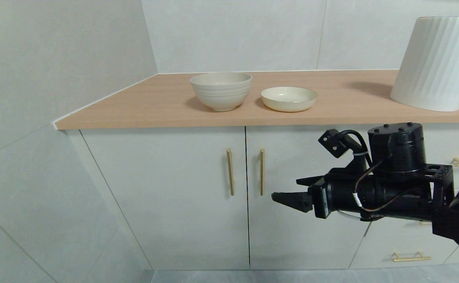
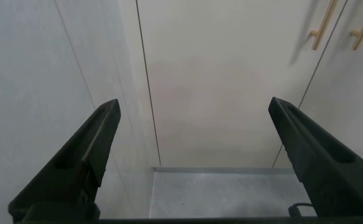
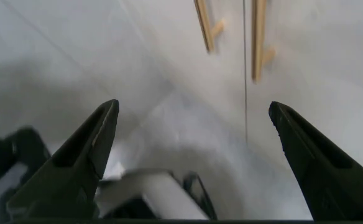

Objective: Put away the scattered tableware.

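Observation:
A cream ribbed bowl (image 1: 221, 90) and a shallow cream dish (image 1: 289, 98) stand side by side on the wooden counter (image 1: 135, 110). My right gripper (image 1: 285, 188) hangs below counter height in front of the right cabinet door, pointing toward the brass handles (image 1: 261, 172), open and holding nothing. In its own wrist view the right gripper (image 3: 194, 104) is spread wide, with both handles (image 3: 258, 37) ahead of it. My left gripper (image 2: 195, 104) is open too, low down, facing a cabinet door (image 2: 219, 93) and the floor.
A large white ribbed container (image 1: 437, 63) stands on the counter's right end. Grey walls close in the left side, meeting the counter at a corner. Drawers with brass pulls (image 1: 410, 257) sit to the right of the doors. Grey floor (image 2: 219, 193) lies below.

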